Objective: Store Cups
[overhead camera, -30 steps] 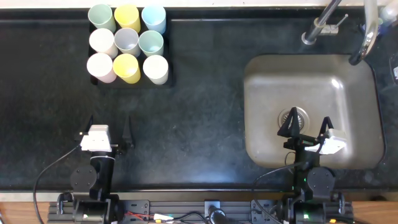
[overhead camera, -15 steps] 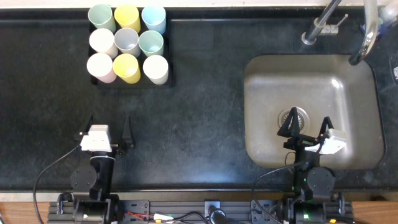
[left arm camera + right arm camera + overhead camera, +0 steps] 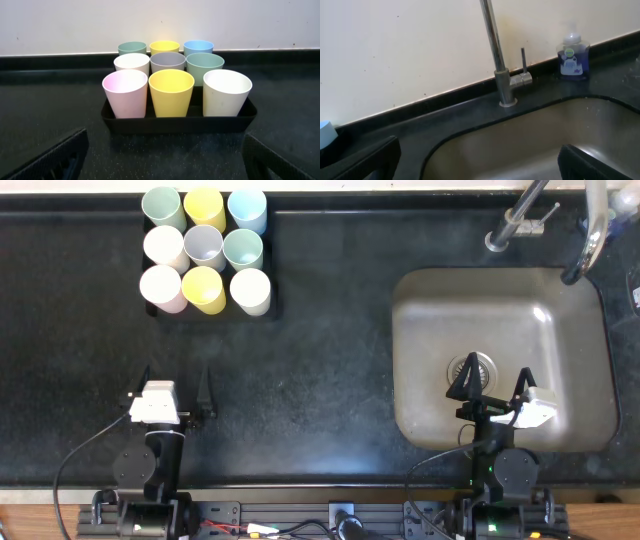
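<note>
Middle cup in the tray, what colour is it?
The middle cup is grey. It shows best in the left wrist view.

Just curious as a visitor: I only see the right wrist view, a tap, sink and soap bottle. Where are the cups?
Observer: Nine cups stand upright in a black tray at the back of the counter, on the left.
Operator: Is an arm holding one?
Observer: No. The left gripper is open and empty, facing the tray, apart from it.
Operator: And the right one?
Observer: The right gripper is open too, over the sink near its drain.
</note>
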{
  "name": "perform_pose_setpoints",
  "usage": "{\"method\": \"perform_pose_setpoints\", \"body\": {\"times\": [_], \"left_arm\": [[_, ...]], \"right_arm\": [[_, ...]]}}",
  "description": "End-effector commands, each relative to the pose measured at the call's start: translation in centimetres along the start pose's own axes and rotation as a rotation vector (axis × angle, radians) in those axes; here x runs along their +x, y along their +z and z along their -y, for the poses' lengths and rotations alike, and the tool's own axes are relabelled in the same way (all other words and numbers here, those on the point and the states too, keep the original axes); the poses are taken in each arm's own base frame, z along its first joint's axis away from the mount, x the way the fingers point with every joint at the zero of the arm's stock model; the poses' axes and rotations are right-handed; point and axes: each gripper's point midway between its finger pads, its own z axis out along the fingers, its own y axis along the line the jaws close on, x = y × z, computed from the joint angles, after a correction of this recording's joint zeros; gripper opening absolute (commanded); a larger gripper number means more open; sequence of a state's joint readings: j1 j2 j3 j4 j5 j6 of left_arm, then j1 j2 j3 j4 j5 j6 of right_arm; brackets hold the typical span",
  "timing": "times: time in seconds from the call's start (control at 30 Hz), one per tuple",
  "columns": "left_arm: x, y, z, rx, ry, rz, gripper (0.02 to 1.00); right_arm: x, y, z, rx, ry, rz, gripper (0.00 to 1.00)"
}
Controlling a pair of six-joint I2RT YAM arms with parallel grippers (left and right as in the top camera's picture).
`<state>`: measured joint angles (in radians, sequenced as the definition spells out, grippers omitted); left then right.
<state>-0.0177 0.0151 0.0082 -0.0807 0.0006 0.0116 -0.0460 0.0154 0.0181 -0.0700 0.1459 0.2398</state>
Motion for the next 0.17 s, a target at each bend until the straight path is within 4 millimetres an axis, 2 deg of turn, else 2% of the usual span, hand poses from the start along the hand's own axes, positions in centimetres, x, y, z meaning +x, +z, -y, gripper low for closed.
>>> {"method": "perform_pose_setpoints", "body": {"times": [0.03, 0.17], "left_arm": [[-0.07, -0.05, 0.08, 0.006, 0.022, 0.004, 0.998], [-0.07, -0.05, 0.08, 0.006, 0.022, 0.004, 1.0]], "right_arm": [[0.25, 0.01, 0.25, 0.006, 0.007, 0.004, 0.998], [0.24, 0.01, 0.25, 0.006, 0.008, 0.004, 0.998]]}}
